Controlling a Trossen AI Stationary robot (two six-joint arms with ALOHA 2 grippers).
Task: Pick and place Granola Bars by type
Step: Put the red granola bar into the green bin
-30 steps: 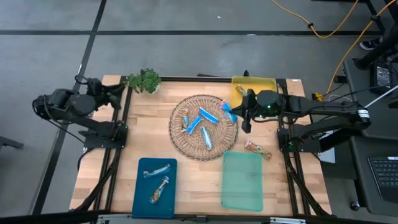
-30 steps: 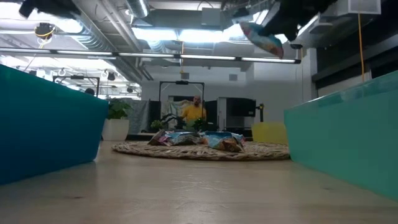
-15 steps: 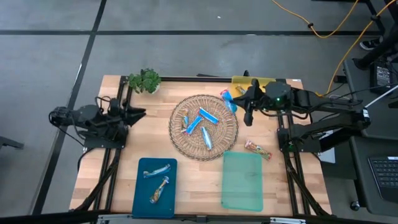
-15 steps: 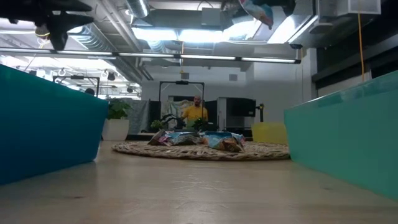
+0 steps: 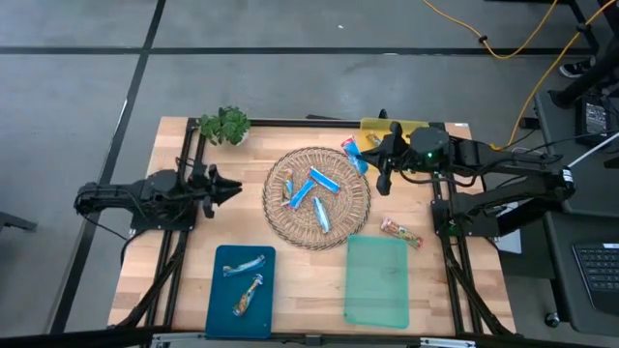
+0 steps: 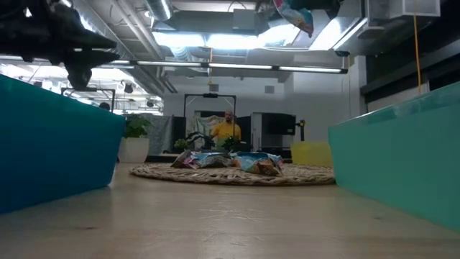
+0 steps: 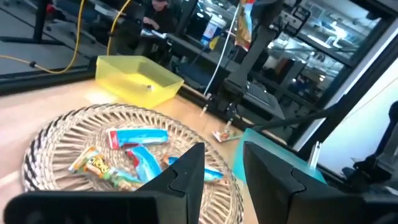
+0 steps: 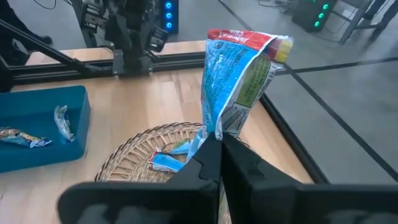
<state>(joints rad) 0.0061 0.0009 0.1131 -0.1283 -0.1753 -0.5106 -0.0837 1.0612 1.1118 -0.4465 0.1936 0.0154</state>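
A round wicker basket (image 5: 317,196) holds several bars, mostly bright blue (image 5: 324,181), plus one orange-brown. Two silvery bars (image 5: 244,266) lie in the blue tray (image 5: 219,309). One orange-brown bar (image 5: 401,232) lies on the table beside the green tray (image 5: 377,285). My right gripper (image 5: 374,159) is over the basket's far right rim, next to the yellow tray (image 5: 401,126), shut on a blue bar (image 5: 353,155). My left gripper (image 5: 230,186) is open and empty, left of the basket and pointing at it. My right gripper pinches the blue bar by one end of its wrapper (image 8: 213,130) between its two fingers (image 8: 205,163). The rest of the bar (image 8: 239,68) sticks out past the fingertips. It is lifted clear, high above the table (image 6: 291,13).
A leafy green sprig (image 5: 224,126) stands at the far left corner. The yellow tray (image 7: 138,74) holds a small item. Bare wood lies between the basket and the trays near me. A person in yellow (image 6: 225,129) is in the room beyond.
My left arm swung from the table's left edge toward the basket and turned its gripper to point at it. My right gripper carried the blue bar up and toward the far edge, beside the yellow tray, then stayed there.
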